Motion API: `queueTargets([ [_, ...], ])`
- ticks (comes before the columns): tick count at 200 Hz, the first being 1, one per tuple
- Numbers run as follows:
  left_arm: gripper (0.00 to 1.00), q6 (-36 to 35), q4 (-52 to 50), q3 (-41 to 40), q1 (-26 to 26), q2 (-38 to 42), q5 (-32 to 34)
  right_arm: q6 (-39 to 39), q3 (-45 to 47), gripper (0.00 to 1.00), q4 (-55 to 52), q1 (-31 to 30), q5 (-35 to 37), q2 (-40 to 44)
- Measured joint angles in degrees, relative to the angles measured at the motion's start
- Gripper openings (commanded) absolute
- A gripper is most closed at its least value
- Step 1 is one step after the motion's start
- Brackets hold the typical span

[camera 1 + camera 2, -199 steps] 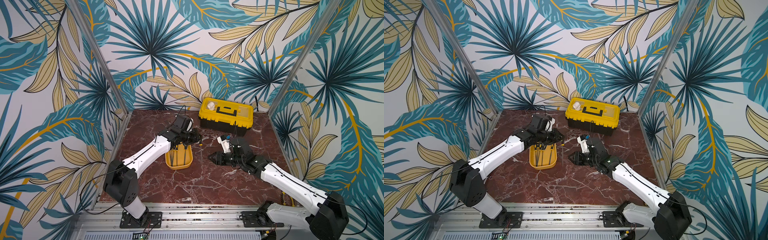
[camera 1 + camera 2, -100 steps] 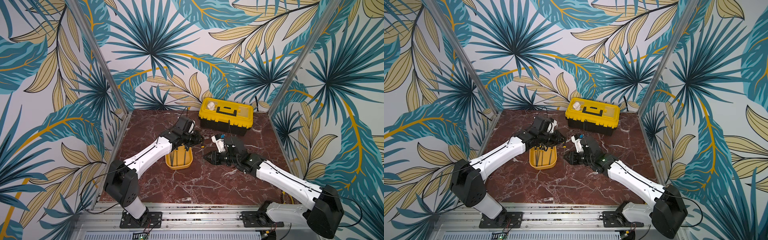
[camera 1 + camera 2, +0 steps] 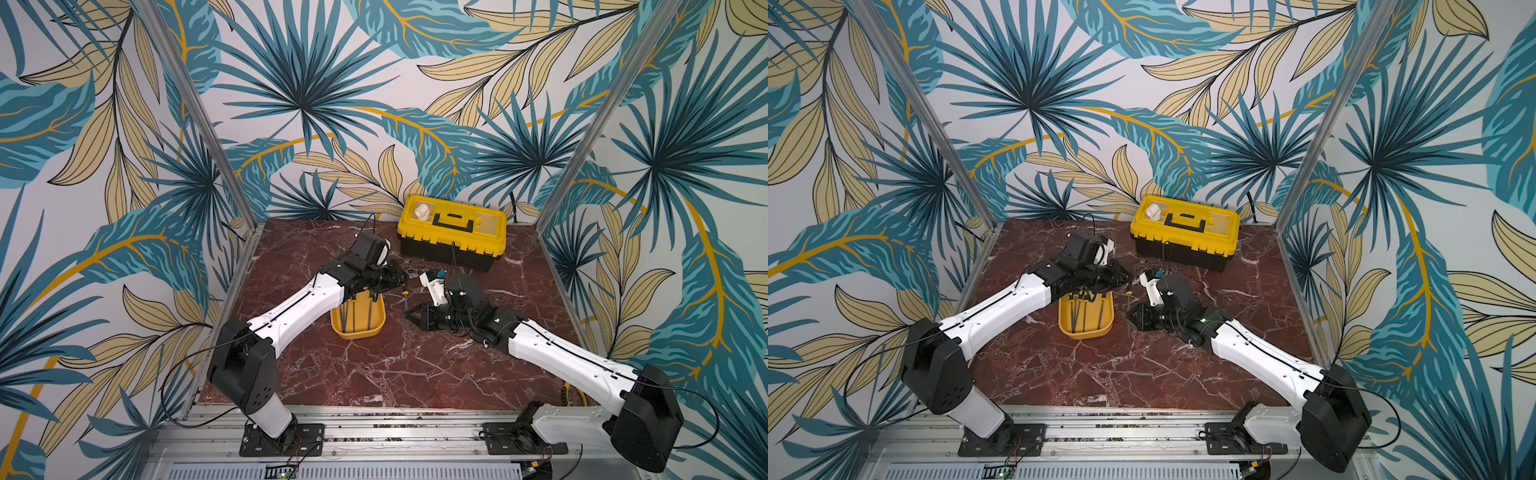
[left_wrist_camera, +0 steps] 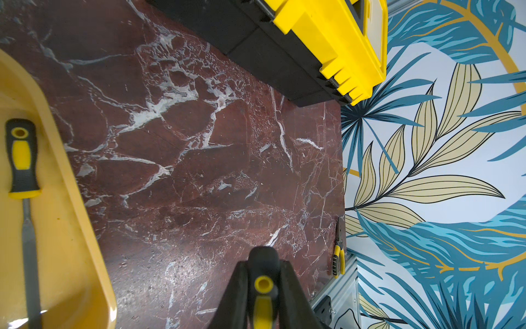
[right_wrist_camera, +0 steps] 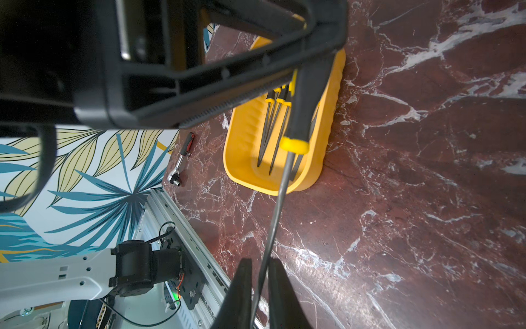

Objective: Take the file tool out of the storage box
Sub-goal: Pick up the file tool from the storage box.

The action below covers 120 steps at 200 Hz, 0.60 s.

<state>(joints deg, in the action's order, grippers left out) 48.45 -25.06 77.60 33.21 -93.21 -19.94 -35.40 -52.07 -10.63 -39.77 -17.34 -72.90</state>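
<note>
My left tool (image 4: 263,275) is clenched on the handle of the file (image 5: 293,145); the file is out of the storage box (image 5: 244,136), just beside it, above the counter (image 5: 398,199); my right tool (image 5: 260,273) has a finger each side of its thin metal part; I cannot tell if they pinch.

Red marble tabletop (image 3: 374,374) carries: storage box (image 3: 357,333), left of centre; toolbox (image 3: 453,232), far edge; ratchet (image 5: 182,159), left edge; pliers (image 4: 337,256), right edge.

Left arm (image 3: 299,311) and right arm (image 3: 561,357) stretched forward, wrists angled toward each other;
left gripper (image 4: 263,266) clamped tight; right gripper (image 5: 260,265) low, pointing at it, jaws narrowly parted.
</note>
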Motion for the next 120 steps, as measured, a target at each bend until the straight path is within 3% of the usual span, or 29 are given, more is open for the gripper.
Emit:
queueTargets([
  [54, 0.1, 0.24, 0.17, 0.0, 0.0, 0.0, -0.02, 0.0, -0.02, 0.15, 0.2, 0.0, 0.0, -0.5],
  [120, 0.1, 0.46, 0.42, 0.0, -0.04, 0.0, 0.39, -1.31, 0.0, 0.0, -0.15, 0.13, 1.16, -1.14],
])
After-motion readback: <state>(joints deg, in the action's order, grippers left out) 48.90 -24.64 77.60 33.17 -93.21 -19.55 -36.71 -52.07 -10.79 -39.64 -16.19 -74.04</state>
